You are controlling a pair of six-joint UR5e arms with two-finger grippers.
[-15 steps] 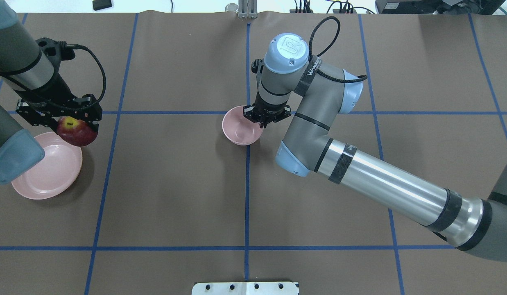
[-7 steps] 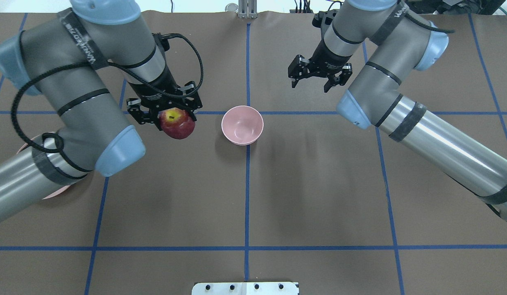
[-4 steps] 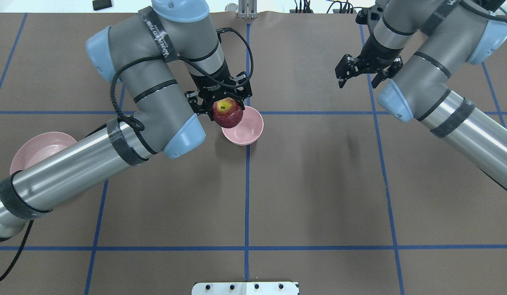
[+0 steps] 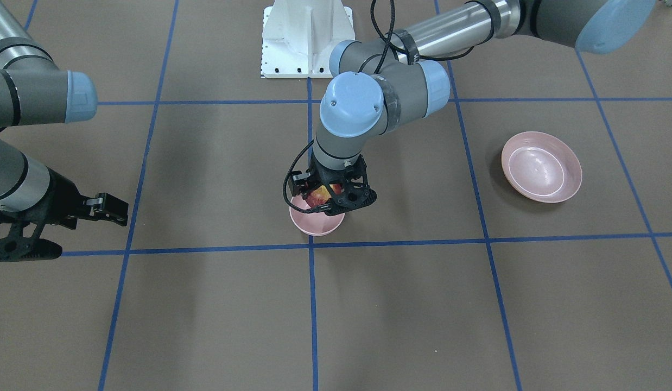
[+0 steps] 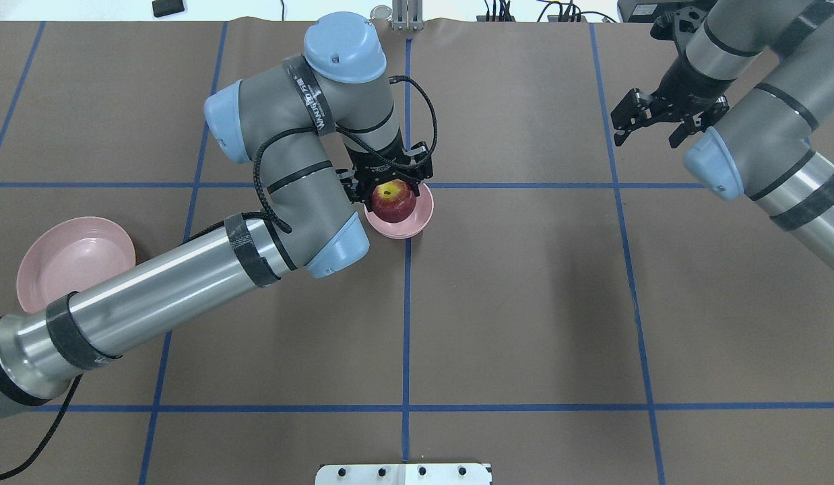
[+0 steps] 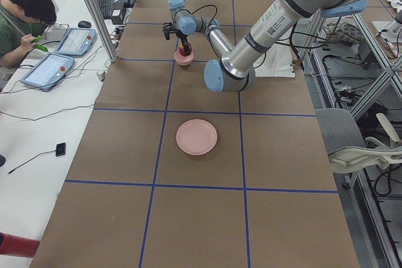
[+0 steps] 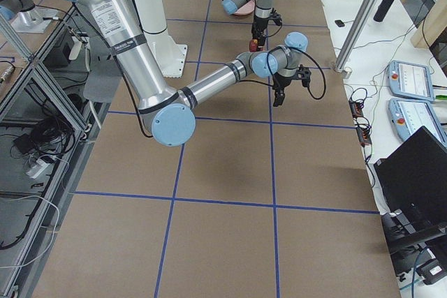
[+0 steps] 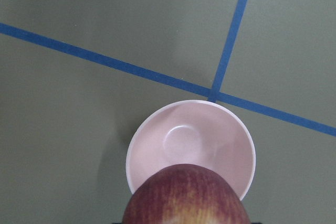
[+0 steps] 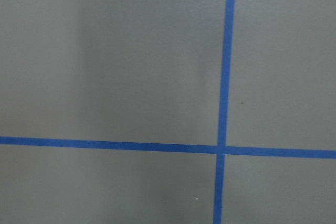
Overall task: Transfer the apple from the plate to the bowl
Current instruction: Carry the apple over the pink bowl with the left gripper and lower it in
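My left gripper is shut on the dark-red apple and holds it just above the small pink bowl at the table's middle. In the front view the gripper and apple hang over the bowl. The left wrist view shows the apple at the bottom edge, over the near rim of the empty bowl. The pale-pink plate lies empty at the far left, on the right in the front view. My right gripper is open and empty, raised at the far right.
Brown table cover with blue tape grid lines. A white mounting plate stands at the robot's base. An operator with tablets sits beyond the table in the left view. The right wrist view shows only bare cover and tape.
My left gripper carried the apple from the plate rightward to above the bowl. My right gripper left the bowl and drew back up to the far right.
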